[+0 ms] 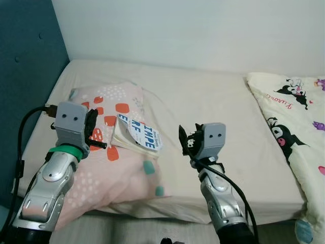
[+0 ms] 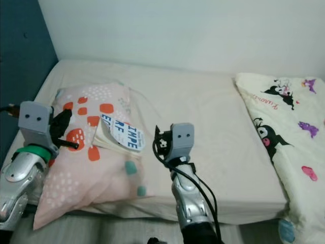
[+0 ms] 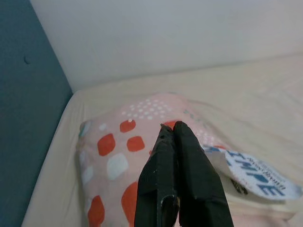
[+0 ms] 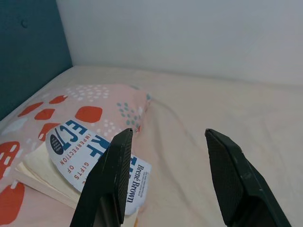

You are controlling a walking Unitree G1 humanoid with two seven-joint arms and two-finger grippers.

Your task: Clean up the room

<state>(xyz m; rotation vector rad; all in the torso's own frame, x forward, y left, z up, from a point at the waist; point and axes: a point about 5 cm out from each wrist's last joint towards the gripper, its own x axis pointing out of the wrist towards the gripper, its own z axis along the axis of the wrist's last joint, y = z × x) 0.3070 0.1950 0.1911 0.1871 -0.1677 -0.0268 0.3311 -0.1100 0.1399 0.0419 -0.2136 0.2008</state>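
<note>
Plain white wall, teal padded headboard (image 1: pixel 25 76) on the robot's left, and a bed (image 1: pixel 213 112) with a cream sheet taking up most of the scene. A pink pillow (image 1: pixel 117 168) with orange, white and teal blotches lies at the headboard side, and a paperback book (image 1: pixel 139 136) sits on top of it near the pillow's right edge, white-and-blue cover facing up with its corner curling. The book's long axis runs on a diagonal — from up near the pillow's middle down toward the robot's right, the lower end hanging just over the pillow's edge. Off to the right lies a cream blanket (image 1: pixel 294 117) with black cartoon characters, well apart from the book.

Left end effector (image 1: pixel 96 133) hovers over the pillow just left of the book, fingers (image 3: pixel 177 165) pressed together, nothing in them. Right end effector (image 1: pixel 184 140) is raised over the bare sheet just right of the book — its fingers (image 4: pixel 111 175) are spread wide apart and hold nothing, with the book's lower corner seen between them in the wrist view.
</note>
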